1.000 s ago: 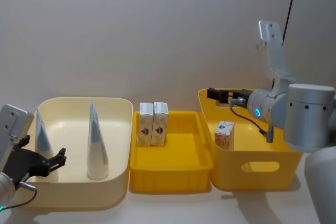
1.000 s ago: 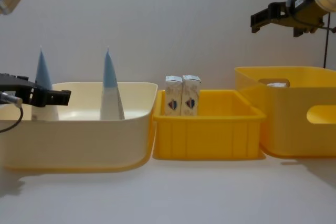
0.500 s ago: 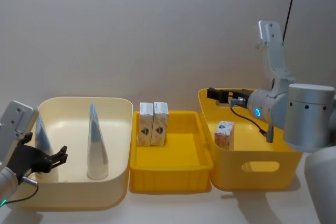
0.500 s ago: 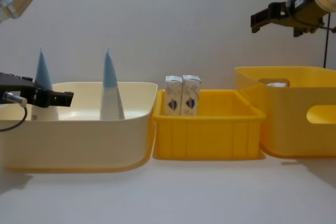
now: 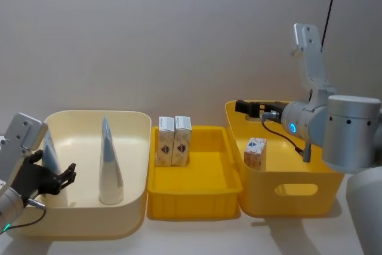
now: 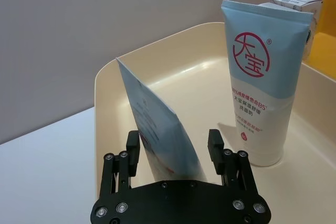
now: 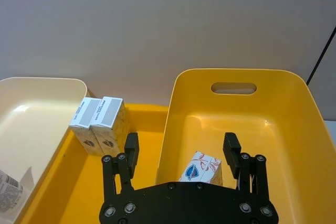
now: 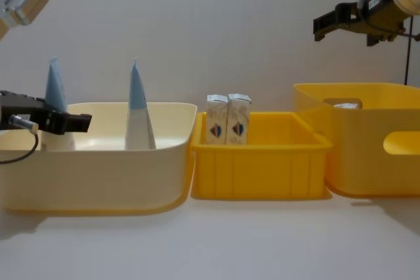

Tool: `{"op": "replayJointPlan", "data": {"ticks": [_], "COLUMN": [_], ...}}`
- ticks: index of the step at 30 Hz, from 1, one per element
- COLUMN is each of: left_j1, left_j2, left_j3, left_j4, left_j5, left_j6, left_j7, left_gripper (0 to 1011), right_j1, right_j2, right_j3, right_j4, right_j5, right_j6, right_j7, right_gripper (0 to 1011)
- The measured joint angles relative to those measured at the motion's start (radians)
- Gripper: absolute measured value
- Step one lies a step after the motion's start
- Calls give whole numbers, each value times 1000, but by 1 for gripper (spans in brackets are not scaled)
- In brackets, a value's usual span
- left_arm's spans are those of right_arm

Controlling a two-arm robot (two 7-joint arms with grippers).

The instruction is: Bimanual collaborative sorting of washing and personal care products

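**Item 1, left hand** (image 6: 173, 139): low on the robot's left, reaching level into the cream bin (image 5: 95, 113). Fingers are parted to a middling gap, 1 on each side of the near tube (image 6: 157, 124), with no squeeze visible.

**Item 2, near tube:** stands on its cap near the bin's left wall, long axis vertical. The crimped end is up and edge-on to the hand (so the fingers would meet its flat faces). It lies straight ahead, between the fingers. Judged next: shut, then lift straight up.

**Item 3, second tube** (image 5: 109, 165): upright, mid-bin, apart from the first and clear of the hand.

**Item 4, 2 cartons** (image 5: 165, 144): side by side, touching, at the back left of the shallow yellow tray (image 5: 197, 198).

**Item 5, third carton** (image 7: 202, 167): in the deep yellow bin (image 5: 298, 192). The right hand (image 7: 180, 145) hangs above it, fingers wide, holding nothing.

All bins rest on the bench (image 8: 210, 240).
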Motion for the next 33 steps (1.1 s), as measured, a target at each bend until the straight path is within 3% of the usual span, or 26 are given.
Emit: {"op": "replayJointPlan", "data": {"ticks": [1, 13, 33], "left_j1": [-1, -7, -10], "left_j2": [0, -2, -4], "left_j3": [1, 3, 4], "left_j4": [2, 11, 15], "left_j5": [1, 3, 5], "left_j6": [-1, -2, -4], "left_j7": [-1, -4, -6], "left_gripper": [796, 445, 296], "right_j1": [0, 0, 0], "right_j2": [0, 0, 0], "right_j3": [0, 0, 0], "right_j4": [0, 0, 0], "right_j5": [0, 0, 0], "right_j6": [0, 0, 0], "right_j7": [0, 0, 0], "right_gripper": [1001, 1001, 1001]}}
